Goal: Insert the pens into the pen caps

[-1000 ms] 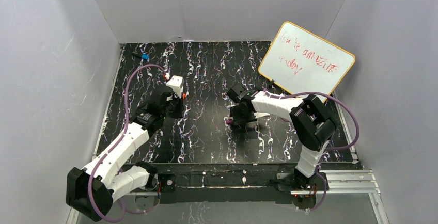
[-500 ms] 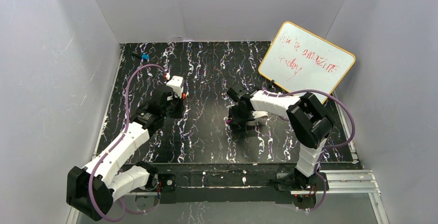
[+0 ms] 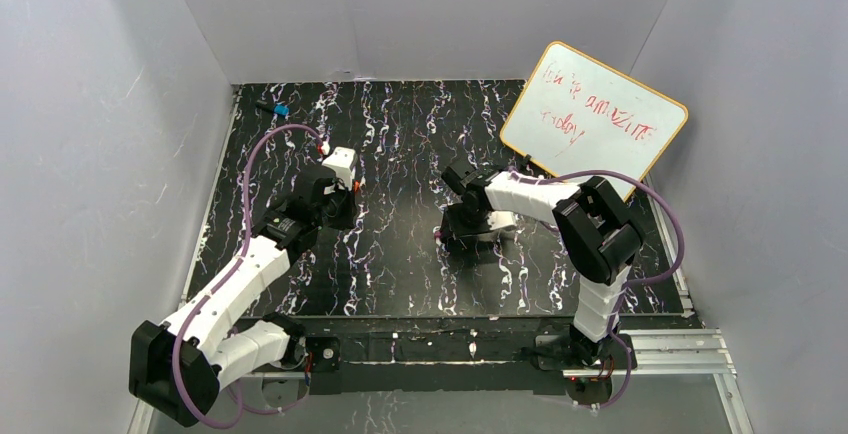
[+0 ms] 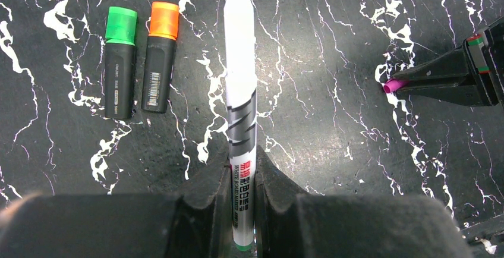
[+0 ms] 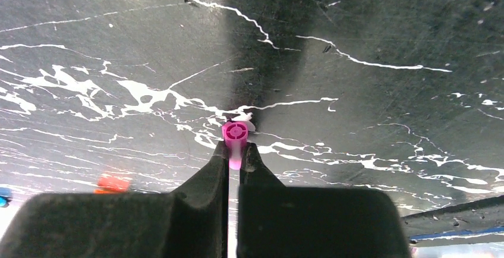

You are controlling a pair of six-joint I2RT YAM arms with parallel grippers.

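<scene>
Holding the white pen (image 4: 241, 79) tight in the left gripper (image 4: 242, 172), sticking out ahead; pinching the purple cap (image 5: 235, 132) in the right gripper (image 5: 235, 151). Likely step: joining them. Next: line up, push gently.

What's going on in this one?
The left pincer is shut on a long white plastic pen, and the right pincer pinches a tiny purple plastic cap. Pen and cap are apart, not yet joined. A green-ended black marker and an orange-ended black marker lie side by side on the marbled black table.
</scene>
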